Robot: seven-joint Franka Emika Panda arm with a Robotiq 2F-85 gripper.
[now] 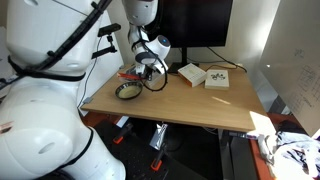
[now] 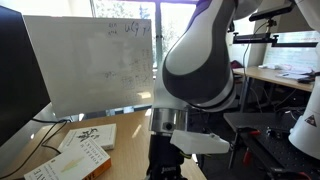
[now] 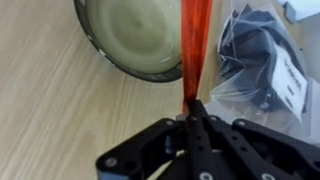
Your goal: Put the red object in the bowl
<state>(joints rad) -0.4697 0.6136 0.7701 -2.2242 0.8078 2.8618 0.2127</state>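
On the wooden surface [image 3: 45, 110], in the wrist view, the bowl [image 3: 112, 60] sits at the top of the picture, with a dark grey rim and a pale yellowish inside. The claw [image 3: 190, 112] comes in from the bottom edge. Its black fingers [image 3: 172, 135] are pressed together on the near end of the red stick [image 3: 193, 45]. The stick runs straight away from the claw to the top edge of the picture and crosses the right side of the bowl's rim on the way. Whether it touches the rim or hangs above it, I cannot tell. To the right of the stick lies a clear plastic bag [image 3: 262, 70] with something black inside it.

In an exterior view the claw [image 1: 150, 68] hangs low near the back left part of the surface [image 1: 210, 108], just above and beside the bowl [image 1: 128, 91]. The stick shows there as a red streak reaching left from the claw. Two flat white books [image 1: 191, 74] [image 1: 217, 79] lie side by side to the right of the bowl, well apart from it. Red-orange fittings [image 1: 157, 143] show below the surface's front edge.

In an exterior view the arm [image 2: 200, 60] fills the middle and hides the bowl. A whiteboard [image 2: 95, 60] and the white books [image 2: 88, 140] show beside it.
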